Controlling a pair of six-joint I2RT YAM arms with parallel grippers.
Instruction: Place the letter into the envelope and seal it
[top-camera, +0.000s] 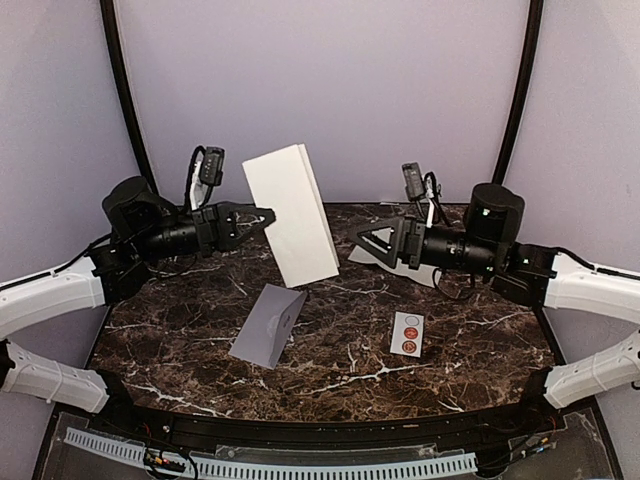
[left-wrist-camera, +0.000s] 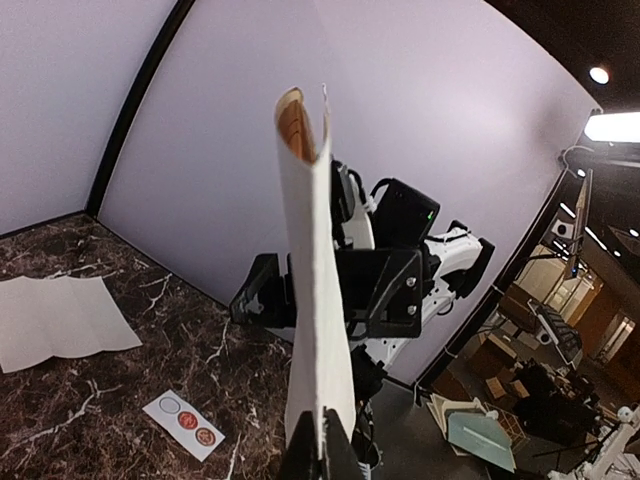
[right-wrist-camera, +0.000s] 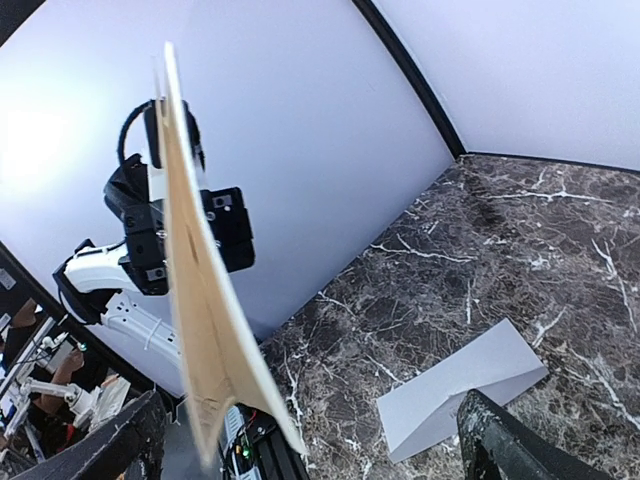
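The letter (top-camera: 290, 212) is a white folded sheet held upright in the air above the table's back middle. My left gripper (top-camera: 266, 216) is shut on its left edge. In the left wrist view the letter (left-wrist-camera: 315, 290) rises edge-on from the closed fingertips (left-wrist-camera: 303, 452). The envelope (top-camera: 268, 324) lies flat on the marble below the letter, grey-lavender, with its flap raised a little. My right gripper (top-camera: 363, 243) hovers open just right of the letter, not touching it. From the right wrist, the letter (right-wrist-camera: 200, 300) hangs edge-on and the envelope (right-wrist-camera: 460, 388) lies between the wide-apart fingers (right-wrist-camera: 505, 445).
A white sticker strip (top-camera: 407, 332) with round seals lies right of the envelope and also shows in the left wrist view as the strip (left-wrist-camera: 184, 421). A pale creased sheet (left-wrist-camera: 60, 318) lies flat on the dark marble table (top-camera: 180, 330). Lavender walls enclose the back and sides.
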